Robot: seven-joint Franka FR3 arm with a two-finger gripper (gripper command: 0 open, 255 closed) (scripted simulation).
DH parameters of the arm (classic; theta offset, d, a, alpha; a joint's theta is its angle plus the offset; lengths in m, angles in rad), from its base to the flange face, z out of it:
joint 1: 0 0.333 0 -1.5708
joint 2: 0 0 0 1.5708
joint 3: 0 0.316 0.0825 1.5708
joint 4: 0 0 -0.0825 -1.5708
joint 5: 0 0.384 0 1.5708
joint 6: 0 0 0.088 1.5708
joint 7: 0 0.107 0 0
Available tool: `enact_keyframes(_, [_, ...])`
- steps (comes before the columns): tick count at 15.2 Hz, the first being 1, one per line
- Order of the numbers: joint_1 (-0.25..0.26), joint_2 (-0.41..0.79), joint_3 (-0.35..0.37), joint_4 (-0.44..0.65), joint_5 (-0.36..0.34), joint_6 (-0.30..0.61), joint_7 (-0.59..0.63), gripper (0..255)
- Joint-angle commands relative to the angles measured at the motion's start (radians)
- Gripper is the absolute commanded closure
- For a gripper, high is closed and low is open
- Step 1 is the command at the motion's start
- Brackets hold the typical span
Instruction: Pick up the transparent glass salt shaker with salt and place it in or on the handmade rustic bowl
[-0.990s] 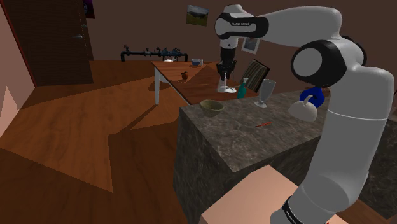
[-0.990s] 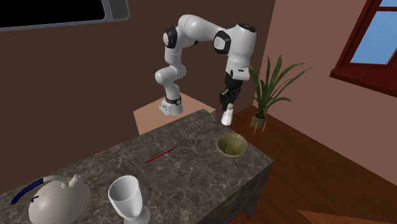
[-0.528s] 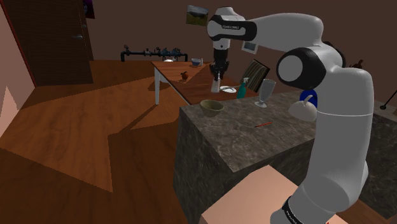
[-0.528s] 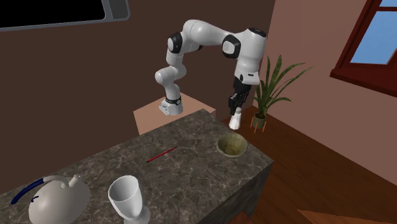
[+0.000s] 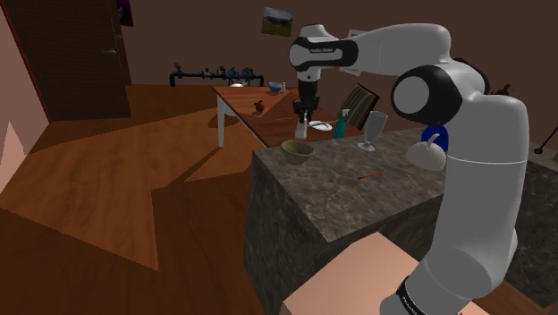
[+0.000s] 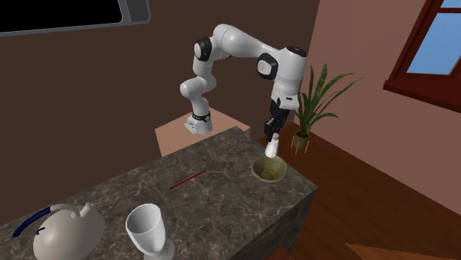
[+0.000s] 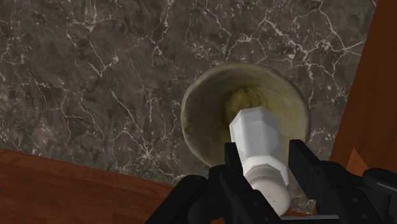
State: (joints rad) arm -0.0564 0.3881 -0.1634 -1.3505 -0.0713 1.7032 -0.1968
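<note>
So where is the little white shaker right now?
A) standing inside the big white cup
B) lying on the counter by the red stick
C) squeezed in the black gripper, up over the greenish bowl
C: the gripper clasps the white salt shaker between its fingers, and it hangs right over the bowl.

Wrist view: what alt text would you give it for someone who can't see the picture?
The black gripper clasps a white salt shaker above an olive-green bowl. The bowl stands near the edge of a dark marbled countertop, with brown wooden floor beyond that edge.
</note>
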Motion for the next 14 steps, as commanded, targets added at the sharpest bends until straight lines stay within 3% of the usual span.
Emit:
enact_keyframes(1, [0.001,-0.002,0.000,-0.028,-0.001,0.027,0.003,255])
enact_keyframes(7, [0.002,0.000,0.001,-0.108,-0.002,0.109,0.011,255])
enact_keyframes(14, [0.002,0.000,0.001,-0.108,-0.002,0.109,0.011,255])
